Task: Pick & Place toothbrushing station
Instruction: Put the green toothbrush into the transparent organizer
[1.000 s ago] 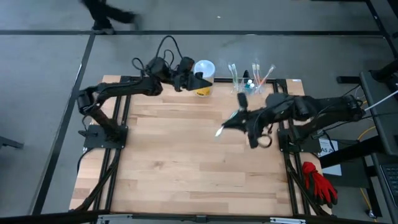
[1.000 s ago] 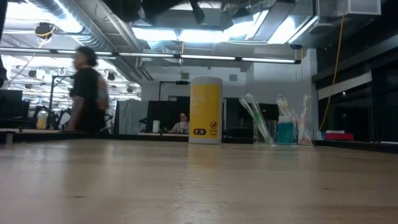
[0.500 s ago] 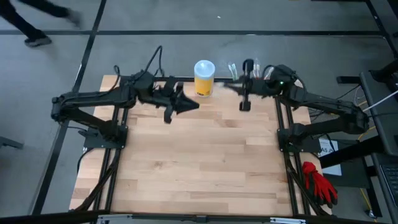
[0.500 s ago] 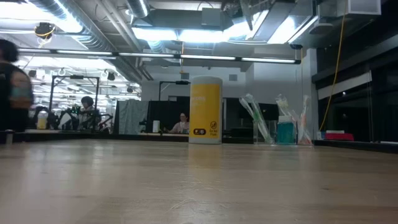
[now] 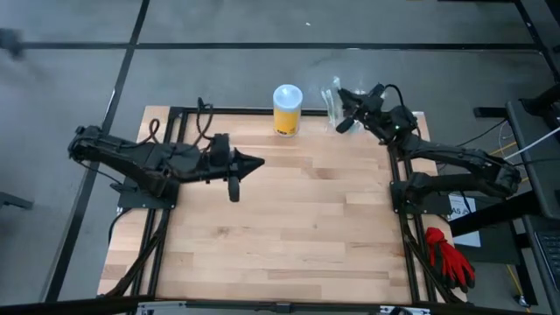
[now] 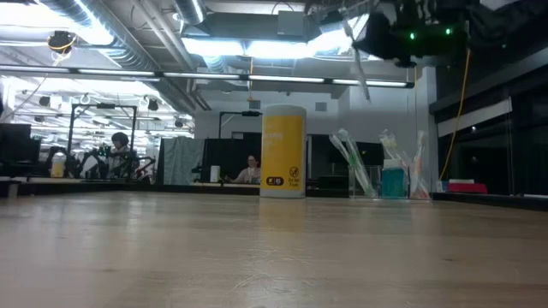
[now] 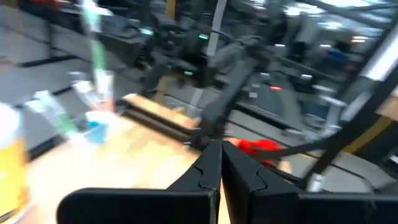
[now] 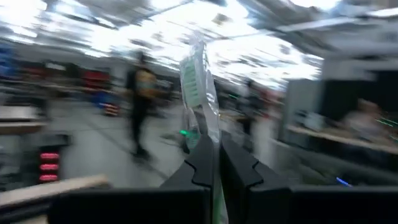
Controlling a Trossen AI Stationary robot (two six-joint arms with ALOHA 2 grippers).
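Table (image 5: 289,219): we see bare wood across the middle; everything stands along the far edge
Yellow canister (image 5: 287,108): upright at the far edge, untouched
Toothbrushing station (image 6: 390,180): on the table at the far right corner, brushes standing in it; one still in our grip, so we judge the move itself is not yet done
Right gripper (image 5: 343,109): high over that corner, fingers clamped on a wrapped toothbrush (image 8: 200,93)
Left gripper (image 7: 221,168): above the table's left-centre, fingers pressed together, empty
Left to do: we reckon placing the held toothbrush in the station
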